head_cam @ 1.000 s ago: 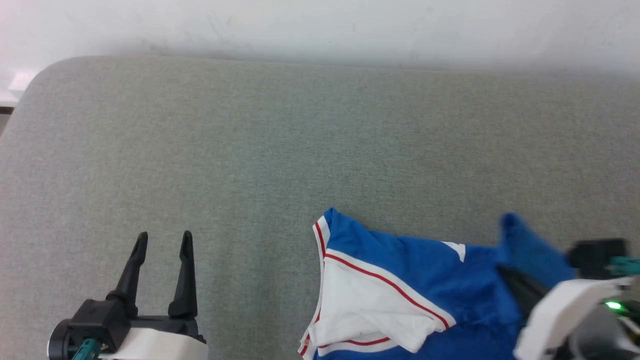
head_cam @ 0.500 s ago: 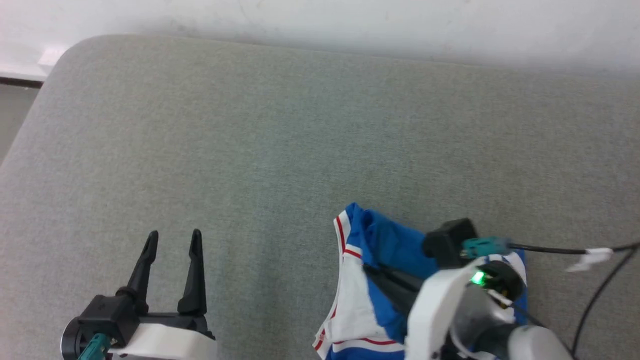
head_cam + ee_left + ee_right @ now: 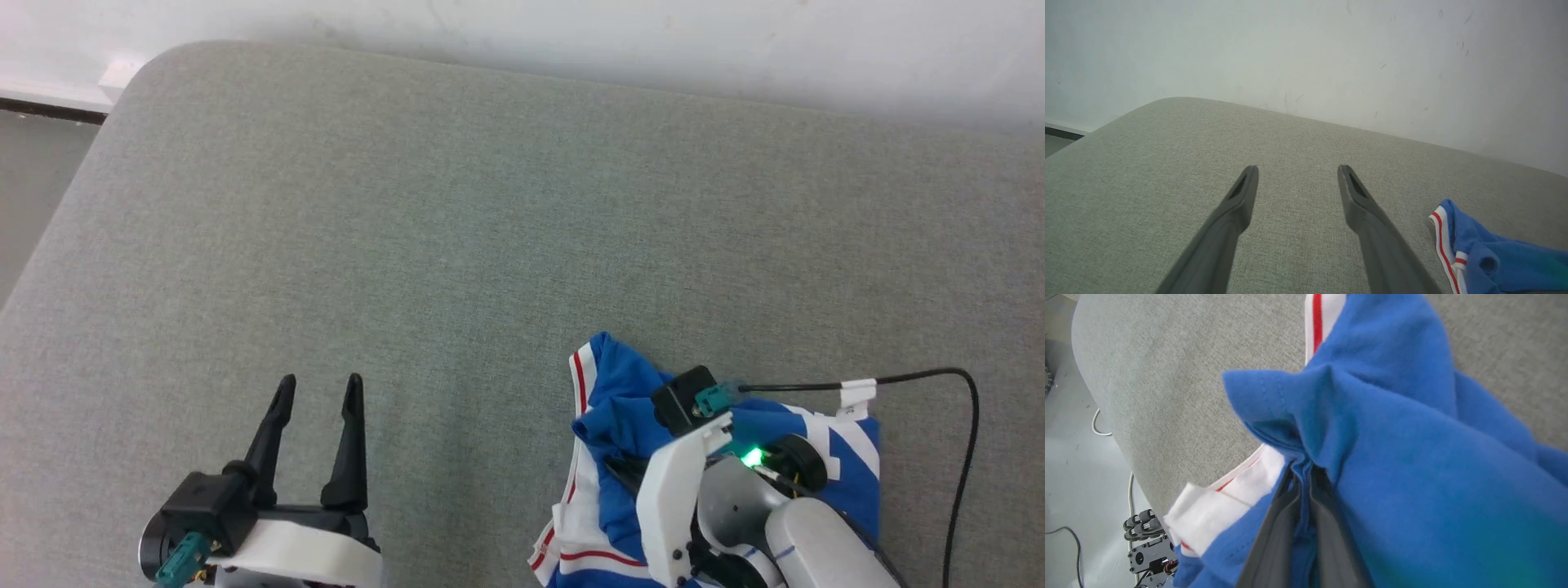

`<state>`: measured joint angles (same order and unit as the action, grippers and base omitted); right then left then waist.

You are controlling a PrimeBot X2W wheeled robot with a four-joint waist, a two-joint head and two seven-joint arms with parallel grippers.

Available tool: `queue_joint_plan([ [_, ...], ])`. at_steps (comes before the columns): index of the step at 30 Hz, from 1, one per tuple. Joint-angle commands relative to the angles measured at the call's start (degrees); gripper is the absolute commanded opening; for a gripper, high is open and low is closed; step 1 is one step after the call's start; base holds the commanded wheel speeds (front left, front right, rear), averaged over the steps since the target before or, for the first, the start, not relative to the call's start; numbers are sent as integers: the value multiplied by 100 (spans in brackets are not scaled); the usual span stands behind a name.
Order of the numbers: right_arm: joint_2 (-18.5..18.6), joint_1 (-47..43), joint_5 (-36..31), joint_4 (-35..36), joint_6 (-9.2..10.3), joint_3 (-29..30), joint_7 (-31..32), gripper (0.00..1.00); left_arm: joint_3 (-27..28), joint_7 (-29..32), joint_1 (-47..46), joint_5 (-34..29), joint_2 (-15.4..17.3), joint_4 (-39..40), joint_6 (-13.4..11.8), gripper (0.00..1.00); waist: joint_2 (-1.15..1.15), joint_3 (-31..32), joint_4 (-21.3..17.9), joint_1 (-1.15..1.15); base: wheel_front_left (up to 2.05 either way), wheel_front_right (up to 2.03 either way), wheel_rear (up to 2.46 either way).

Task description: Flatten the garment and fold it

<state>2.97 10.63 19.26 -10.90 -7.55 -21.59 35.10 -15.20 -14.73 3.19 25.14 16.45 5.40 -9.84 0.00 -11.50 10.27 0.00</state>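
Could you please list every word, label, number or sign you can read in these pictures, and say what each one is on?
Nothing legible in these views.
The white print on the blue garment: broad shapes, partly covered, not readable as letters.
The white tag on the black cable: too small to read.

Blue/white garment (image 3: 620,408) bunched at table's (image 3: 408,204) near edge, unfolded
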Motion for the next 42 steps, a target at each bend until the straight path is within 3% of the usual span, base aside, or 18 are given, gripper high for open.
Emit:
queue_joint_plan([
  [1,-8,96,-37,-153,6,-52,-47,0,-15,-25,-120,-25,-32,-40,58,100,0,-3,38,0,0,0,0],
  [2,-8,141,-50,-226,6,-91,-100,33,-22,-26,-136,-32,-50,-63,76,100,0,-1,51,0,0,0,0],
  [3,-8,178,-18,-263,6,-133,-152,100,-21,-26,-146,-38,-66,-83,92,100,0,0,58,0,0,0,0],
  [8,-9,293,167,-117,6,-286,-131,100,45,-26,-99,-62,-115,-143,133,100,0,40,6,0,0,0,0],
  [11,-9,233,326,283,6,-89,-166,100,75,-26,-55,-76,-131,-157,156,100,0,91,-61,0,0,0,0],
  [20,-9,-840,-219,1947,6,1885,-681,100,92,-27,19,-147,-125,-99,203,100,0,145,-318,0,0,0,0],
  [25,-9,-1690,13,2463,6,2717,-784,100,124,-27,70,-149,-110,-54,199,100,0,98,-451,0,0,0,0],
  [31,-9,-2320,384,2205,6,2970,-848,100,117,-27,90,-141,-98,-49,214,100,0,58,-515,0,0,0,0],
  [42,-9,-1957,506,1246,6,2526,-1065,100,92,53,48,-163,14,11,206,100,0,31,-409,0,0,0,0],
])
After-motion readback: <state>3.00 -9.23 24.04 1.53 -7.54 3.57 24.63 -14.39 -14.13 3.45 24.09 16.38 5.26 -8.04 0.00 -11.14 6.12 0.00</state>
